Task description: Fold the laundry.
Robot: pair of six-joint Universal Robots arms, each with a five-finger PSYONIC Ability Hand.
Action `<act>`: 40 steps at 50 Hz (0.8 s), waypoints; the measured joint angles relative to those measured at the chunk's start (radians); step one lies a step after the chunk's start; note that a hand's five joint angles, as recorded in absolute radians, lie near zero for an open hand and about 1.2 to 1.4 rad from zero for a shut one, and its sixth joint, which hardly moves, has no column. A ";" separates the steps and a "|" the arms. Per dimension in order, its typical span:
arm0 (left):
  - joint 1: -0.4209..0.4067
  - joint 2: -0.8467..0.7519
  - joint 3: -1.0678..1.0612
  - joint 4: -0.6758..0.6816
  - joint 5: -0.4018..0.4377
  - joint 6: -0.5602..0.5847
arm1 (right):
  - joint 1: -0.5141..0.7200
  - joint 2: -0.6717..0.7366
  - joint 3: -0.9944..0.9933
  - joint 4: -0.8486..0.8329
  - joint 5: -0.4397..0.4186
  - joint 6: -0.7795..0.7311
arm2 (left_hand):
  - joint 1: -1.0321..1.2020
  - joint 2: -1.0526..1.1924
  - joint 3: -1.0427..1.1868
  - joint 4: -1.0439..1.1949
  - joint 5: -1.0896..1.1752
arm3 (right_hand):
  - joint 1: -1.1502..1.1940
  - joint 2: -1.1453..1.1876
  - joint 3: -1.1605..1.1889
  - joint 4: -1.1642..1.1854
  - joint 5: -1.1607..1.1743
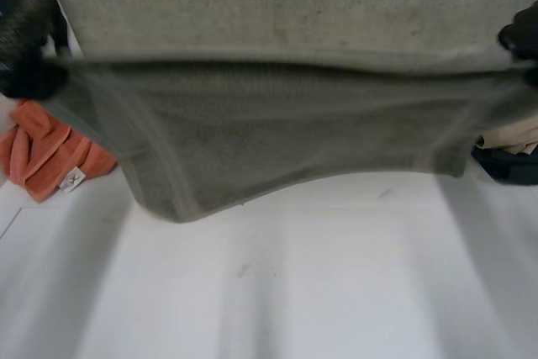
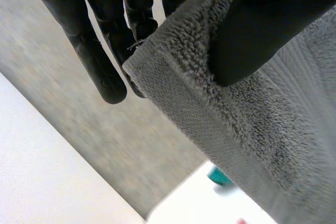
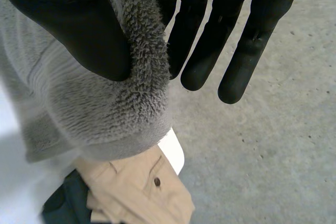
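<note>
While left robot hand [image 2: 262,24], right robot hand [image 3: 68,19] pinch towel [image 1: 277,140] | tan garment [image 3: 142,187]

text: none legible | orange cloth [image 1: 42,153] | white tag [image 1: 74,179]: mark unreadable

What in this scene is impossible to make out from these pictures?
Head view: the grey terry towel, pinched by the left hand and right hand, hides much of the white table.
Head view: the crumpled orange cloth is partly behind the towel; its kind is unclear.
Left wrist view: a small teal thing, half behind the towel, is unidentifiable.
Right wrist view: the beige buttoned garment is cut off by the edge.
</note>
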 measured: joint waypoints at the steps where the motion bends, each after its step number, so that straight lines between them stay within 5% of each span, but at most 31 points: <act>1: 0.003 0.007 0.011 -0.010 0.002 0.000 | -0.005 -0.012 -0.001 0.018 -0.005 -0.002 | 0.000 0.000 0.000 0.000 0.000 | 0.000 0.000 0.000 0.000 0.000; 8: 0.007 -0.057 0.064 -0.115 0.024 0.051 | -0.043 -0.076 0.054 0.218 -0.113 -0.058 | 0.000 0.000 0.000 0.000 0.000 | 0.000 0.000 0.000 0.000 0.011; 15: -0.044 -0.332 0.088 -0.118 0.006 0.196 | -0.022 0.023 0.110 0.129 -0.111 -0.045 | 0.000 0.000 0.000 0.000 0.003 | 0.000 0.000 0.000 0.000 0.011; 21: -0.063 -0.552 0.298 0.020 -0.054 0.266 | 0.022 0.156 0.034 -0.066 -0.033 0.048 | 0.000 0.001 0.001 0.000 0.003 | 0.000 0.000 0.001 0.000 0.011; 29: -0.080 -0.601 0.598 0.412 -0.105 0.206 | 0.086 0.262 -0.195 -0.665 0.165 0.314 | 0.000 0.001 0.001 0.000 0.003 | 0.000 0.000 0.001 0.000 0.011; 34: -0.094 -0.549 0.577 0.608 -0.117 0.148 | 0.080 0.212 -0.130 -0.984 0.165 0.445 | 0.000 0.001 0.001 0.000 0.003 | 0.000 0.000 0.001 0.000 0.011; 40: -0.089 -0.492 0.384 0.654 -0.109 0.121 | 0.064 0.166 0.046 -1.095 0.097 0.494 | 0.000 0.001 0.001 0.000 0.005 | 0.000 0.000 0.002 0.000 0.024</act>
